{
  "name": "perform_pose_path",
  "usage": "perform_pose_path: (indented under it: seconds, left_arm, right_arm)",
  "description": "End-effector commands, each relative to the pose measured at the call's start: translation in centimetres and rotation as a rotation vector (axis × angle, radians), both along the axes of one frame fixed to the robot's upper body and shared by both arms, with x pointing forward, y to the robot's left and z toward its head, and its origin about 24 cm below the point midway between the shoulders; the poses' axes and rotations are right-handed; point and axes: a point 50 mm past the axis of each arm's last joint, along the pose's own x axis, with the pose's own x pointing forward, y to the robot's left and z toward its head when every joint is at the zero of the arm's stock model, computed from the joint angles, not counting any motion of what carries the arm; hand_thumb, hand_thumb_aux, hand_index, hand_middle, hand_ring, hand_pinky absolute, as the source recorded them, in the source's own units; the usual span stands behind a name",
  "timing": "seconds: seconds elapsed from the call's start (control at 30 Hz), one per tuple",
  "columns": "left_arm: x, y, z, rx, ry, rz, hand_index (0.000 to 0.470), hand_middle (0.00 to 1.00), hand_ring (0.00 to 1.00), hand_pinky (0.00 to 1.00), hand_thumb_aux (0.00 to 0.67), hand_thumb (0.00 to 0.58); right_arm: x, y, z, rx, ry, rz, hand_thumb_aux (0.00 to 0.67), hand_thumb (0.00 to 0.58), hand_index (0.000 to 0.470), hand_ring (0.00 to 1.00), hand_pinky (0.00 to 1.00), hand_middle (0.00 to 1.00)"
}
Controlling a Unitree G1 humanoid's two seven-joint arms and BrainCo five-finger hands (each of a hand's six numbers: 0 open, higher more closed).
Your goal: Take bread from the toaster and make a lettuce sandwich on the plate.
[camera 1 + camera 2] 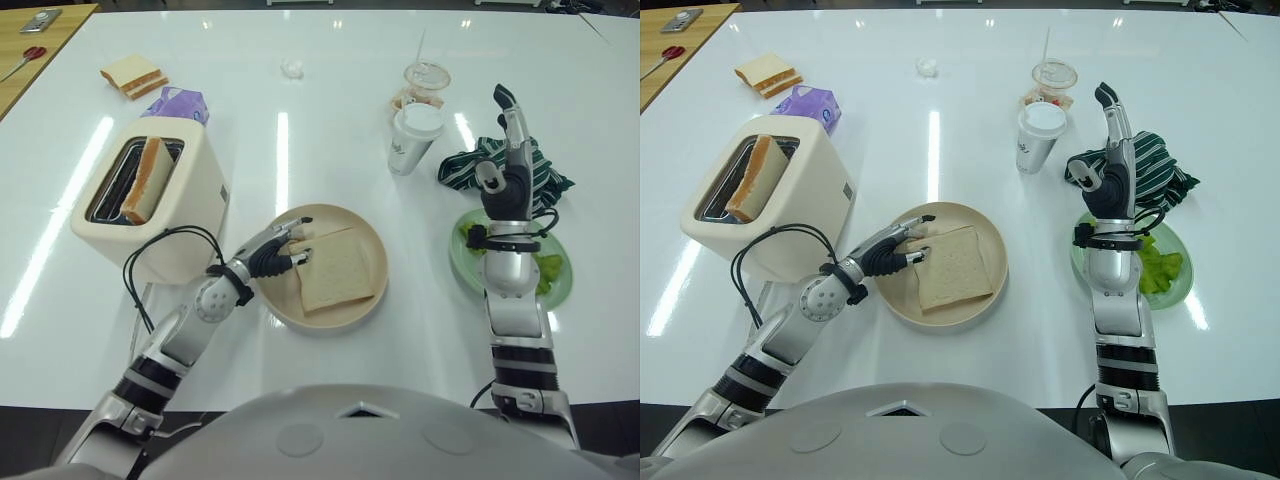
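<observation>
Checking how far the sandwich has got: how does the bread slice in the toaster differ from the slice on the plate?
The toaster slice stands on edge in the toaster, tilted, crust showing; the plate slice lies flat on the plate, pale face up. No hand is at the toaster slice; the left hand has fingers at the plate slice's corner. Both are square, without lettuce.

Seen from my head camera: my left robot hand [270,256], silvery and metal-look, with matt black thumb base and fingertips. The white bench [330,120] is high-gloss, mirroring bright light streaks. The cream toaster [195,185] is smooth with a soft sheen, the beige plate [372,235] matt, the bread slice [338,270] porous, the green-striped cloth [548,172] crumpled fabric.
</observation>
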Motion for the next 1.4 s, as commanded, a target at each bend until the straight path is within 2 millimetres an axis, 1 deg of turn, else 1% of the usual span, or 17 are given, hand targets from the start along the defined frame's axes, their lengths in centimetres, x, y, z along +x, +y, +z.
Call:
perform_pose_path:
  seconds: [0.03,0.17,0.37,0.5,0.53,0.57,0.6,0.7,0.8,0.9,1.07,1.13,1.17,1.2,1.3,1.37,1.4]
  left_arm:
    - [0.0,0.0,0.2,0.077,-0.066,0.001,0.0,0.0,0.0,0.0,0.0,0.0]
    - [0.4,0.0,1.3,0.081,-0.148,0.02,0.0,0.0,0.0,0.0,0.0,0.0]
    - [0.7,-0.6,5.4,0.002,-0.394,0.065,0.0,0.0,0.0,0.0,0.0,0.0]
    - [0.5,-0.9,9.2,-0.21,-0.572,0.106,0.0,0.0,0.0,0.0,0.0,0.0]
    - [0.3,-0.9,10.0,-0.279,-0.605,0.121,0.0,0.0,0.0,0.0,0.0,0.0]
    - [0.1,-0.8,10.7,-0.341,-0.631,0.126,0.0,0.0,0.0,0.0,0.0,0.0]
    - [-0.1,-0.7,11.1,-0.38,-0.653,0.131,0.0,0.0,0.0,0.0,0.0,0.0]
    - [-0.3,0.1,11.8,-0.448,-0.695,0.187,0.0,0.0,0.0,0.0,0.0,0.0]
    - [-0.3,0.9,11.9,-0.46,-0.709,0.22,0.0,0.0,0.0,0.0,0.0,0.0]
    - [-0.2,1.1,11.6,-0.445,-0.709,0.23,0.0,0.0,0.0,0.0,0.0,0.0]
    - [-0.1,1.0,10.8,-0.389,-0.676,0.213,0.0,0.0,0.0,0.0,0.0,0.0]
    - [0.0,0.9,10.3,-0.343,-0.661,0.2,0.0,0.0,0.0,0.0,0.0,0.0]
    - [0.0,0.8,10.2,-0.336,-0.656,0.198,0.0,0.0,0.0,0.0,0.0,0.0]
    - [0.0,0.9,10.2,-0.333,-0.653,0.198,0.0,0.0,0.0,0.0,0.0,0.0]
    - [0.0,0.9,10.1,-0.329,-0.649,0.199,0.0,0.0,0.0,0.0,0.0,0.0]
    - [0.0,1.0,10.0,-0.326,-0.646,0.199,0.0,0.0,0.0,0.0,0.0,0.0]
    - [0.1,1.0,10.0,-0.324,-0.644,0.199,0.0,0.0,0.0,0.0,0.0,0.0]
  right_arm:
    - [-0.1,-0.3,0.2,-0.021,0.001,-0.002,0.0,0.0,0.0,0.0,0.0,0.0]
    - [-0.1,-0.3,0.1,-0.025,0.005,-0.002,0.0,0.0,0.0,0.0,0.0,0.0]
    - [-0.2,-1.3,0.4,-0.052,-0.001,-0.026,0.0,0.0,0.0,0.0,0.0,0.0]
    - [-0.8,-4.0,0.4,-0.305,-0.013,-0.053,0.0,0.0,0.0,0.0,0.0,0.0]
    - [-1.1,-5.4,0.1,-0.401,-0.011,-0.086,0.11,0.175,0.077,0.0,0.0,0.0]
    - [-1.5,-6.7,-0.2,-0.485,-0.008,-0.12,0.084,0.136,0.059,0.0,0.0,0.0]
    - [-1.9,-8.2,-0.7,-0.564,0.019,-0.151,0.0,0.0,0.0,0.0,0.0,0.0]
    - [-2.7,-11.3,-2.8,-0.742,0.134,-0.177,0.0,0.0,0.0,0.0,0.0,0.0]
    - [-3.1,-13.1,-4.8,-0.944,0.228,-0.163,0.0,0.0,0.0,0.0,0.0,0.0]
    - [-3.8,-14.4,-7.3,-1.132,0.337,-0.12,0.0,0.0,0.0,0.0,0.0,0.0]
    - [-4.3,-15.0,-9.0,-1.201,0.37,-0.089,0.0,0.0,0.0,0.0,0.0,0.0]
    - [-4.4,-14.9,-9.5,-1.221,0.372,-0.072,0.029,0.049,0.02,0.0,0.0,0.0]
    - [-4.5,-14.9,-9.6,-1.228,0.372,-0.066,0.076,0.124,0.053,0.0,0.0,0.0]
    - [-4.5,-15.0,-9.7,-1.23,0.371,-0.063,0.081,0.132,0.057,0.0,0.0,0.0]
    - [-4.4,-15.0,-9.7,-1.23,0.364,-0.059,0.137,0.212,0.096,0.0,0.0,0.0]
    - [-4.3,-14.9,-9.7,-1.228,0.359,-0.056,0.239,0.34,0.168,0.0,0.0,0.0]
    - [-4.2,-14.8,-9.7,-1.225,0.358,-0.053,0.344,0.443,0.241,0.0,0.0,0.0]
